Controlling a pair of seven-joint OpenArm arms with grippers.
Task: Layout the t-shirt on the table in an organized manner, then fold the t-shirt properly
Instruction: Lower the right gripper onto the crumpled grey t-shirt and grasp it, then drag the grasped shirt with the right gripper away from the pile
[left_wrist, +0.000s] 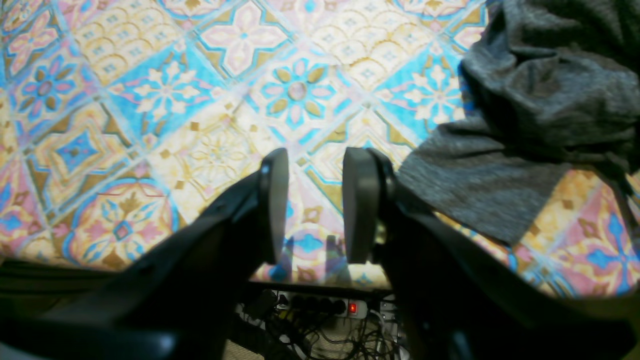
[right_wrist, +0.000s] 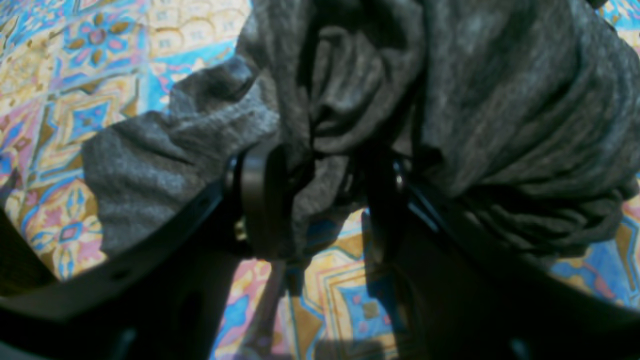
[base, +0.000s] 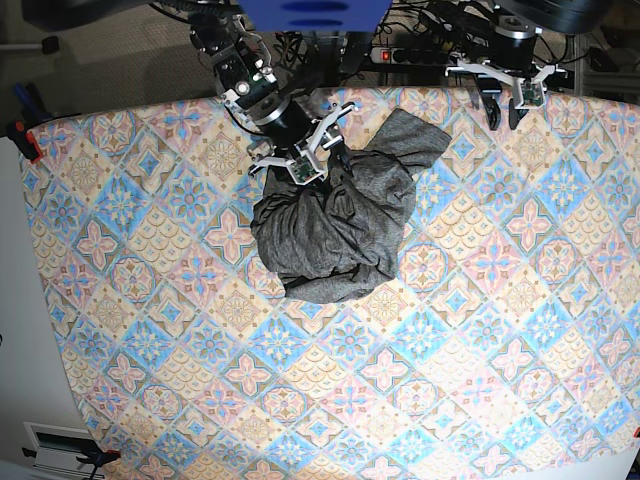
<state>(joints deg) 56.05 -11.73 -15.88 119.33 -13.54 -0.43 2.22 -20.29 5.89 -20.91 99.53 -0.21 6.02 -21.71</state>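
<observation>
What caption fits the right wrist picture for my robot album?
Right gripper with a bunch of the crumpled grey t-shirt between its jaws, above the tiled table.

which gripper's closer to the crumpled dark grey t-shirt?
Right. The right gripper has the crumpled dark grey t-shirt bunched between its jaws; the left gripper hovers apart, open, near the sleeve.

Cloth on cloth, matt throughout

The t-shirt (base: 335, 225) is seen as soft heathered grey knit, creased; the bench (base: 450, 330) is covered in smooth printed cloth; the fingers (left_wrist: 357, 200) appear matt dark plastic.
</observation>
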